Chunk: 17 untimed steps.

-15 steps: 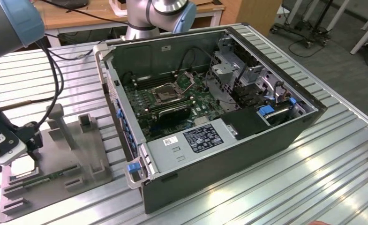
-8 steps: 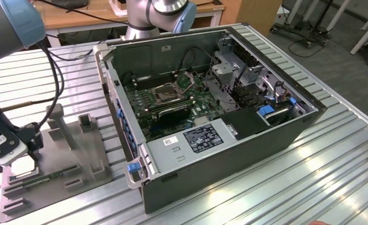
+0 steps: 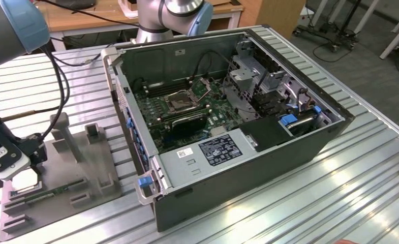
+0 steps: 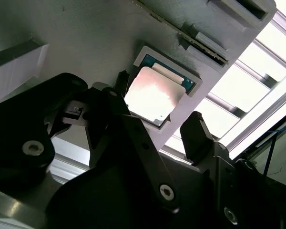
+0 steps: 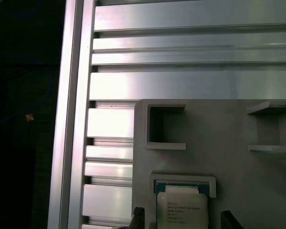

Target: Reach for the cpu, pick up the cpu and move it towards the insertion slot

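One small square chip, the cpu (image 4: 155,95), lies flat in a shallow square pocket of the grey tray (image 4: 86,38), which sits on the slatted metal table (image 3: 321,193) at the exterior view's left. Its top is shiny silver-grey metal that catches the light as a pale glare in the second wrist view. A thin blue-green edge of its board shows along one side of the pocket. In the first wrist view the metal top carries a few short lines of small dark print, which I cannot make out. The gripper (image 4: 157,107) hangs low over the pocket with its dark fingers (image 5: 229,222) spread apart. One finger stands on each side of the chip, and I cannot tell whether either touches it. In the exterior view the gripper's black body bears a small white label, and a narrow green circuit strip (image 3: 50,193) lies in the tray just beside it. Further to the exterior view's right stands the opened computer case (image 3: 253,173). The insertion slot (image 3: 181,100), a silver frame with a dark centre, lies on the green board inside it, well apart from the cpu. Nearer the camera, the grey box inside the case (image 3: 206,157) carries a black label and a white sticker.
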Tool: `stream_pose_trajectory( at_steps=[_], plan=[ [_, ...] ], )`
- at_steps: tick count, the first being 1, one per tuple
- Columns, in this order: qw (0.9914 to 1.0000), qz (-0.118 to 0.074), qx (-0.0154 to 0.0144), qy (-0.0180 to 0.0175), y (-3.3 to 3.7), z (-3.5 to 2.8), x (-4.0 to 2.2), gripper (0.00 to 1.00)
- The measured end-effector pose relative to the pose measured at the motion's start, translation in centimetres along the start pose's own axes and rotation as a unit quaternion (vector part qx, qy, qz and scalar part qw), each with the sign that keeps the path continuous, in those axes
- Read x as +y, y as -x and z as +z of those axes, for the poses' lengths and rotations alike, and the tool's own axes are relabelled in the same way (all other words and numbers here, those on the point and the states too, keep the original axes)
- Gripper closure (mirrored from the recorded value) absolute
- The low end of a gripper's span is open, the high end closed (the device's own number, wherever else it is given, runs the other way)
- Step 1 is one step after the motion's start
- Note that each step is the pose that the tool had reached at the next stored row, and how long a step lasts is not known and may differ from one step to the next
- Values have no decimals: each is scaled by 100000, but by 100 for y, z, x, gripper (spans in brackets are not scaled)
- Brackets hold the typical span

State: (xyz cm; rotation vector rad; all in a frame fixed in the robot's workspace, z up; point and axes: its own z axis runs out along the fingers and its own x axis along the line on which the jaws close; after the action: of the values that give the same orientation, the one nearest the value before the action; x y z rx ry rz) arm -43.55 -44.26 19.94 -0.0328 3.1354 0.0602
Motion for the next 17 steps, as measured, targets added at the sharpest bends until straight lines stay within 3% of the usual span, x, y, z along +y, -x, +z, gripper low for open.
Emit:
stream_pose_trajectory(
  at_steps=[17],
  plan=[
    [100000, 2, -13, 7, 7, 78, -3, 29]
  ],
)
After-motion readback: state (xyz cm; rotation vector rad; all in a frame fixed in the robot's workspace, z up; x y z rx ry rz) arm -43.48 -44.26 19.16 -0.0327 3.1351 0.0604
